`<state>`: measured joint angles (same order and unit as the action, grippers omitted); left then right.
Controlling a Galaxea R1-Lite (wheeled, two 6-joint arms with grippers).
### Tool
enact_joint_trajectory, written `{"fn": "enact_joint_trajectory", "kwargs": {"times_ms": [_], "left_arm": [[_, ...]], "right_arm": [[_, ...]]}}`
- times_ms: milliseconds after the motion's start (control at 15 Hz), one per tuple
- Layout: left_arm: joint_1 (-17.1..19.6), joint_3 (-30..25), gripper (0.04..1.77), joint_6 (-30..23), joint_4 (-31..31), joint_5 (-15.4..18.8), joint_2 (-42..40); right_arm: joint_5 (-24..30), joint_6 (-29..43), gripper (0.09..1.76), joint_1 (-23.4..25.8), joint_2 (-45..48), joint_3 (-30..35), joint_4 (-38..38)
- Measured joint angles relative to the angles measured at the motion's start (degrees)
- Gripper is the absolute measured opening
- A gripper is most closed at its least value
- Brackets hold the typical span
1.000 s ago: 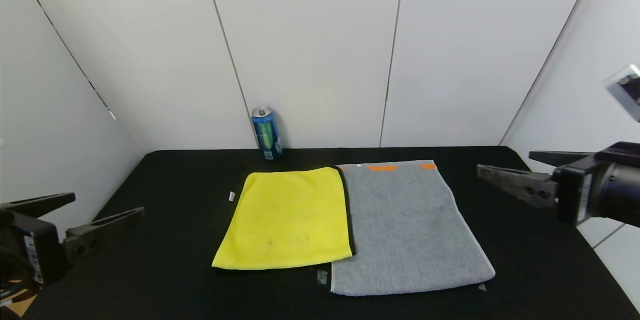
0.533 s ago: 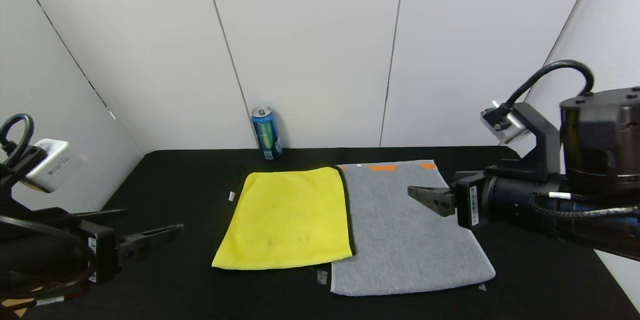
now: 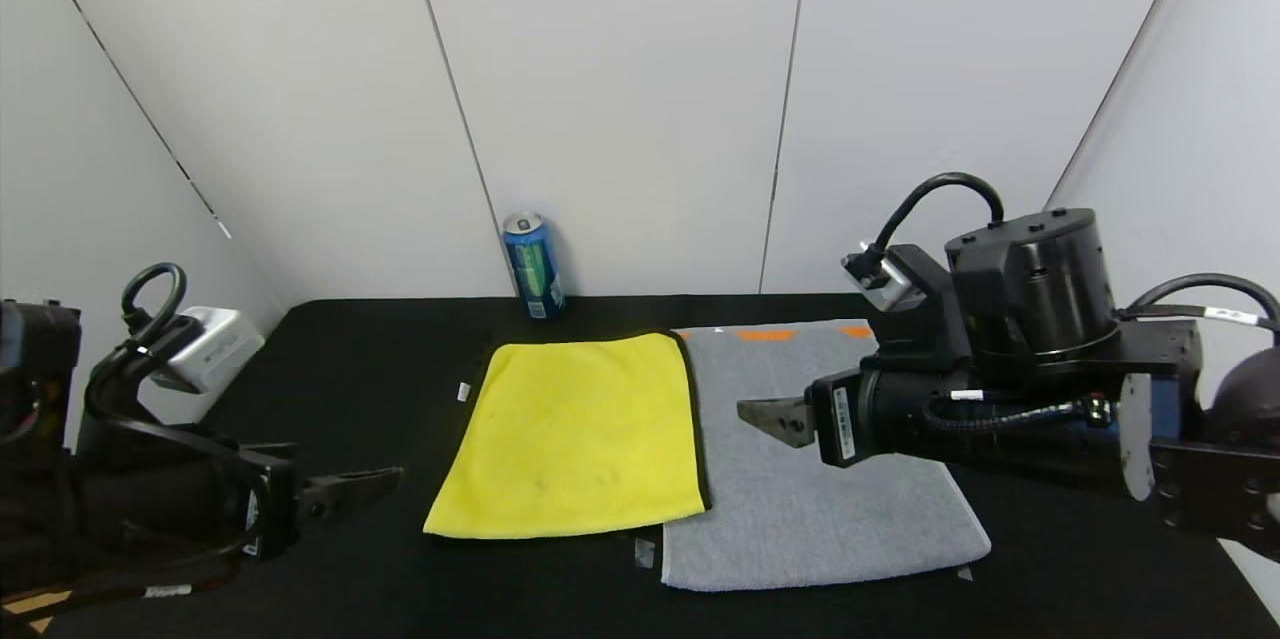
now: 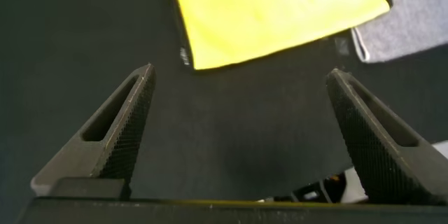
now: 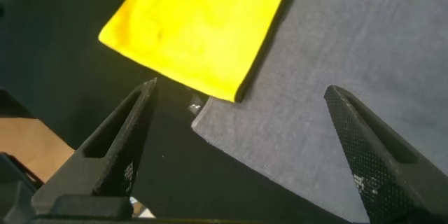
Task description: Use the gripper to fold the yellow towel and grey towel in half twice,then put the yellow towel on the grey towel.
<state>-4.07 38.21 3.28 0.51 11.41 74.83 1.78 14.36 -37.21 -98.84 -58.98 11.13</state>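
The yellow towel (image 3: pixel 575 434) lies flat, folded over at its near edge, on the black table, its right edge slightly overlapping the grey towel (image 3: pixel 810 489). The grey towel is also spread flat, with orange marks on its far edge. My right gripper (image 3: pixel 760 414) hovers open above the grey towel's middle. In the right wrist view its empty jaws (image 5: pixel 242 87) frame the near corners of the yellow towel (image 5: pixel 203 21) and the grey towel (image 5: pixel 350 42). My left gripper (image 3: pixel 370 481) is open over bare table, left of the yellow towel's near corner. The left wrist view shows this gripper (image 4: pixel 241 73) empty, the yellow towel (image 4: pixel 273 7) ahead.
A blue drink can (image 3: pixel 533 266) stands at the back of the table (image 3: pixel 350 359) against the white wall panels. Small pale tags lie by the yellow towel's left edge (image 3: pixel 464 392) and near the towels' front edges (image 3: pixel 644 551).
Both arms have swung inward. The right gripper moved left over the grey towel. The left gripper moved right toward the yellow towel. Neither towel has moved.
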Motion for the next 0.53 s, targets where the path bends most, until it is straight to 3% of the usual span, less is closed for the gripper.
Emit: {"fn": "enact_joint_trajectory", "kwargs": {"times_ms": [200, 533], "left_arm": [[0.5, 0.27, 1.72, -1.21, -0.13, 4.62, 3.54], [0.79, -0.41, 1.72, -2.84, -6.25, 6.18, 11.19]], "right_arm": [[7.63, 5.03, 1.71, 0.13, -3.63, -2.57, 0.11], [11.63, 7.67, 1.71, 1.13, -9.48, -5.0, 0.52]]}}
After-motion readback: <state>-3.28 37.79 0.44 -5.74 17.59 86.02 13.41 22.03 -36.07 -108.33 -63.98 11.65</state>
